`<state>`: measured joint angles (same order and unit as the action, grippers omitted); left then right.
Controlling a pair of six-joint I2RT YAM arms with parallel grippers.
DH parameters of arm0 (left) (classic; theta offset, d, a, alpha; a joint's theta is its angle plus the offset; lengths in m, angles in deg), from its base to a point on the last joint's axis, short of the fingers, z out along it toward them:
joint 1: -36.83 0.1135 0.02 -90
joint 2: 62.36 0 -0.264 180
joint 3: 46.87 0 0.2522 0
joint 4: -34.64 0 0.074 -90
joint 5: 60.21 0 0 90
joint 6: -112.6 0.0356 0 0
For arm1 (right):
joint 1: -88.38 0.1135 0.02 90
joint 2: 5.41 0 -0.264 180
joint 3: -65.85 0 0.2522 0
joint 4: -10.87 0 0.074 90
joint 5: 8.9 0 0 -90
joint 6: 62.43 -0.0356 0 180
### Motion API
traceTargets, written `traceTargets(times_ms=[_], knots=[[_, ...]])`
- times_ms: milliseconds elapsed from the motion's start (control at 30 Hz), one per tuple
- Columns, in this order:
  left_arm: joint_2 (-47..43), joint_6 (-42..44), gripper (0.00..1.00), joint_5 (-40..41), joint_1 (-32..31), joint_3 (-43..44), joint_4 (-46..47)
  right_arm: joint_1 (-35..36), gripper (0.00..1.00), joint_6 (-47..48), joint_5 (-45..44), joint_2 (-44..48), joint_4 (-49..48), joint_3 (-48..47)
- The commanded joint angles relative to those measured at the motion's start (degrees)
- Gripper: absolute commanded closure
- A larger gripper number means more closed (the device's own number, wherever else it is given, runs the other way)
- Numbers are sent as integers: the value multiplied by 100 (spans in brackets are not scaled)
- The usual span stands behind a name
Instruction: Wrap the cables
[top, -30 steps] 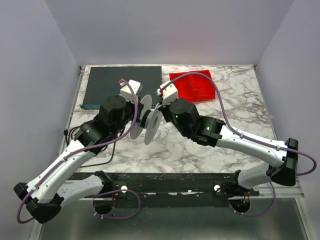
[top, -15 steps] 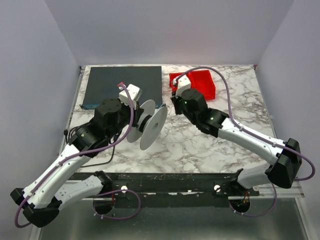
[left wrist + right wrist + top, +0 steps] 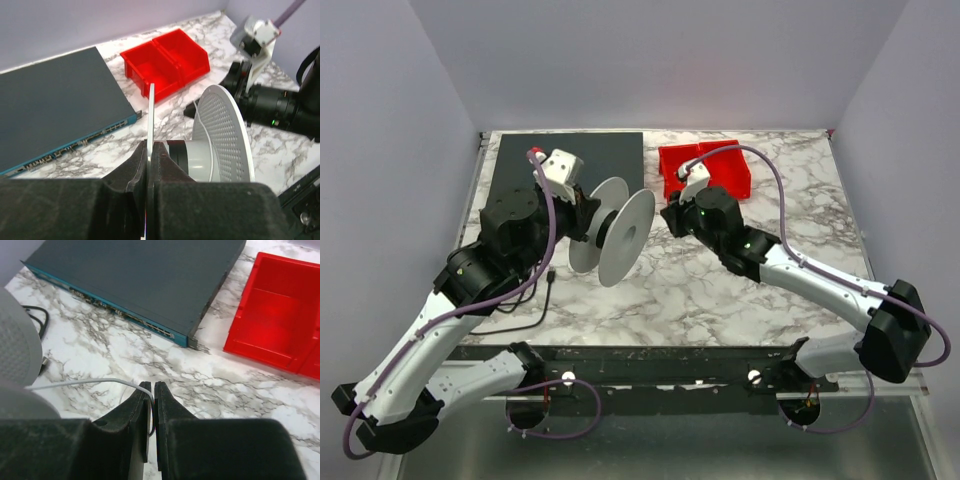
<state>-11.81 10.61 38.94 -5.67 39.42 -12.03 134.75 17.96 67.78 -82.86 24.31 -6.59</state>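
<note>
Left gripper: clamped tight on the thin edge of the near disc of a white spool, hub roughly level, perforated far disc turned toward the other arm.

Right gripper: well above the marble table, just beside that far disc, fingers drawn almost together with only a narrow slit left. Thin white cable coming from the spool side, arching over the marble and into the slit at the fingertips. Impossible to tell whether pinched there or merely lying loose.

Between the two grippers, the far disc; in the right wrist view its grey rim filling the left edge and hiding the cable's spool end.

Farther out: a red bin with two compartments just beyond the right gripper at the back of the table. A dark flat box with a teal front and a row of ports at the back left, partly covered by the left arm from above. A black cord looped on the marble near the box's front.
</note>
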Motion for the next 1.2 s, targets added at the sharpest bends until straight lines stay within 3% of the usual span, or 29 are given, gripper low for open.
traceTargets(times_ms=[0, 367, 800, 1167], knots=[[125, -383, 100, 605, -4, 631, 158, -40, 85, -413, 576, -2, -726, 245], [353, -830, 100, 1497, -13, 824, 236, -40, 83, -998, 1054, -538, -1423, 230], [827, -1035, 100, 2109, -152, 1587, 43, -40, 47, -1651, 1527, -946, -2391, 361], [1084, -955, 100, 2590, -389, 2227, -169, -39, 25, -2003, 1600, -1208, -3031, 430]])
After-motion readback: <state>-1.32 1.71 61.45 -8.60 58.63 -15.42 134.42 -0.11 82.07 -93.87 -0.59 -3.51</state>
